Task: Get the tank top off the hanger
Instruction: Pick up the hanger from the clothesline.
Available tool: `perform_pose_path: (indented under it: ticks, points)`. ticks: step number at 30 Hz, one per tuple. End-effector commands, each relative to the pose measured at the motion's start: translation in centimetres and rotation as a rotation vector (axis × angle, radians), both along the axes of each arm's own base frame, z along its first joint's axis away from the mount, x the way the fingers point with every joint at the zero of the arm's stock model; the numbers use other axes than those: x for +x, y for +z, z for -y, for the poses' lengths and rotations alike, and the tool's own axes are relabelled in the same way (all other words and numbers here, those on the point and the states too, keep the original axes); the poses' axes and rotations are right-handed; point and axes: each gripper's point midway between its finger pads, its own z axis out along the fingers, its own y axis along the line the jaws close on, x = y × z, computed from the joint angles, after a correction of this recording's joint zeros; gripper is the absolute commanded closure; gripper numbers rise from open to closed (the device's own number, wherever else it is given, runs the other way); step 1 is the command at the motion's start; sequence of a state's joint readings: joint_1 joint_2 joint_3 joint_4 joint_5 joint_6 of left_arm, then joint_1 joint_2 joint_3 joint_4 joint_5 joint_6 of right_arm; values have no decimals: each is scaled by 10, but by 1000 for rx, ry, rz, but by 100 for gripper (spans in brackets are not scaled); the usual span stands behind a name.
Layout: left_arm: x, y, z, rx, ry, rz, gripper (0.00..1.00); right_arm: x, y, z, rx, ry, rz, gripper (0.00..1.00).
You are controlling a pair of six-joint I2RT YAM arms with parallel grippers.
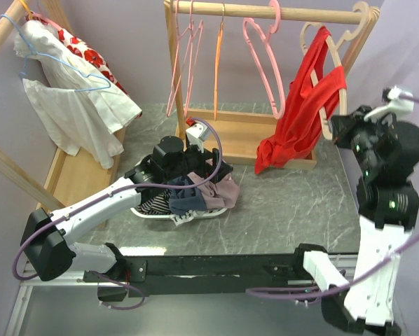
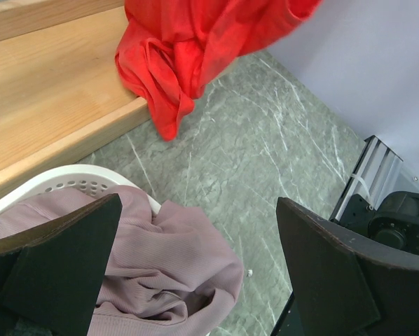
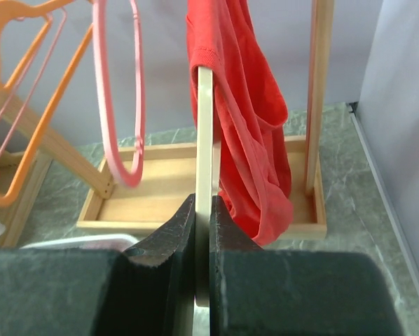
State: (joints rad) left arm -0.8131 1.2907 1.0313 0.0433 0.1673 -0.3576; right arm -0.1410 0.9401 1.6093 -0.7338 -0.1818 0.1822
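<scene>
Red tank top (image 3: 241, 105) drapes the wooden hanger (image 3: 204, 126); my right pincer (image 3: 204, 204) clamps that hanger's edge, my left pincer (image 2: 197, 210) stands spread.

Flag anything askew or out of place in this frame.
The tank top hangs lopsided. It sits off one side of the hanger, with its bunched end drooping onto the rack base. The right claw is shut on the hanger's edge. Nothing looks damaged.

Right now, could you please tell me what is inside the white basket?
The basket holds a mauve ribbed garment, a navy piece and striped cloth. The left arm covers its far side, and anything beneath the heap is hidden.
</scene>
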Motion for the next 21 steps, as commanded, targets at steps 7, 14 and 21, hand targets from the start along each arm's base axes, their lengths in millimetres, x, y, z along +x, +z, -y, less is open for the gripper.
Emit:
perform_pose_path:
  ticks: [7, 14, 21]
  points:
    - [-3, 23, -1, -70, 5, 21, 1, -50, 5, -5, 17, -20, 56, 100]
    - [-8, 28, -7, -97, 9, 22, 0, -80, -15, 1, 55, -91, -13, 100]
    - [-9, 39, -12, -120, 25, 45, 1, -104, -59, -34, 150, 69, -179, 100]
